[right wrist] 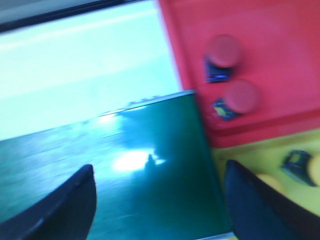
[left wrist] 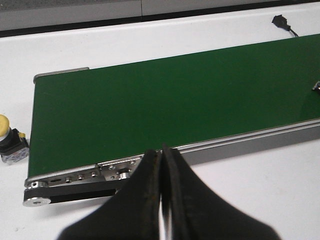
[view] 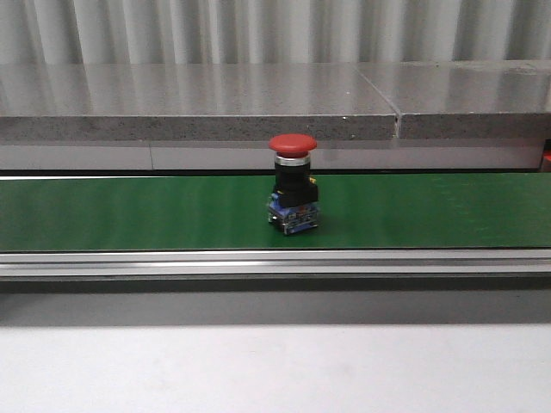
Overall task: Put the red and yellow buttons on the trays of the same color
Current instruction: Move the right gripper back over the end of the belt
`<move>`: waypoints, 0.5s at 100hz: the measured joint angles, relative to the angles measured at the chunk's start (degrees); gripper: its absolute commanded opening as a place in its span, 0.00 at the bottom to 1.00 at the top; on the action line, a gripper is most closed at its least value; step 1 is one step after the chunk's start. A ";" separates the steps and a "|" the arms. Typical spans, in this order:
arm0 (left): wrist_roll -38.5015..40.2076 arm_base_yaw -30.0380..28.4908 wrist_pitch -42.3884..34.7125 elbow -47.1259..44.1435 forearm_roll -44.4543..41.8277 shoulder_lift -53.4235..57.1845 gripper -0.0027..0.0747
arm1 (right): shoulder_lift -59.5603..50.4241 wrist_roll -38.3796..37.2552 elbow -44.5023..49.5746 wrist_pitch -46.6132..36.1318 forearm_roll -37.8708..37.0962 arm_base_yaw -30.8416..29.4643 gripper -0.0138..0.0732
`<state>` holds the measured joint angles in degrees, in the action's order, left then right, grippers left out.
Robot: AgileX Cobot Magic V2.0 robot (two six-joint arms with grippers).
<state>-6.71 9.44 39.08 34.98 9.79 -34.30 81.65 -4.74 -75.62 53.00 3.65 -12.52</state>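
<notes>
A red button (view: 292, 181) with a black and blue base stands upright on the green conveyor belt (view: 129, 211) in the front view. My left gripper (left wrist: 161, 155) is shut and empty, above the white table by the belt's near rail. A yellow button (left wrist: 10, 141) sits on the table beside the belt's end. My right gripper (right wrist: 160, 175) is open and empty above the belt's other end (right wrist: 150, 170). Beside that end lie a red tray (right wrist: 280, 55) holding two red buttons (right wrist: 225, 52) (right wrist: 241, 97) and a yellow tray (right wrist: 250, 160) with yellow buttons (right wrist: 270, 181). The right wrist view is blurred.
A grey stone ledge (view: 198, 103) runs behind the belt. The belt's metal rail (view: 275, 262) runs along its near side. A black plug and cable (left wrist: 281, 22) lie on the white table beyond the belt.
</notes>
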 measured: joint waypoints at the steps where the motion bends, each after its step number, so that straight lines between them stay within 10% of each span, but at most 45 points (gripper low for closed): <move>1: 0.00 0.00 0.00 0.00 0.00 0.00 0.01 | 0.00 0.11 0.00 0.19 0.00 0.38 0.83; 50: 0.00 0.00 0.00 0.00 0.00 0.00 0.01 | 1.59 6.90 -0.94 7.28 0.00 22.56 0.91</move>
<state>-6.71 9.44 39.08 34.98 9.79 -34.30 83.24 2.16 -76.56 60.29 3.65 10.04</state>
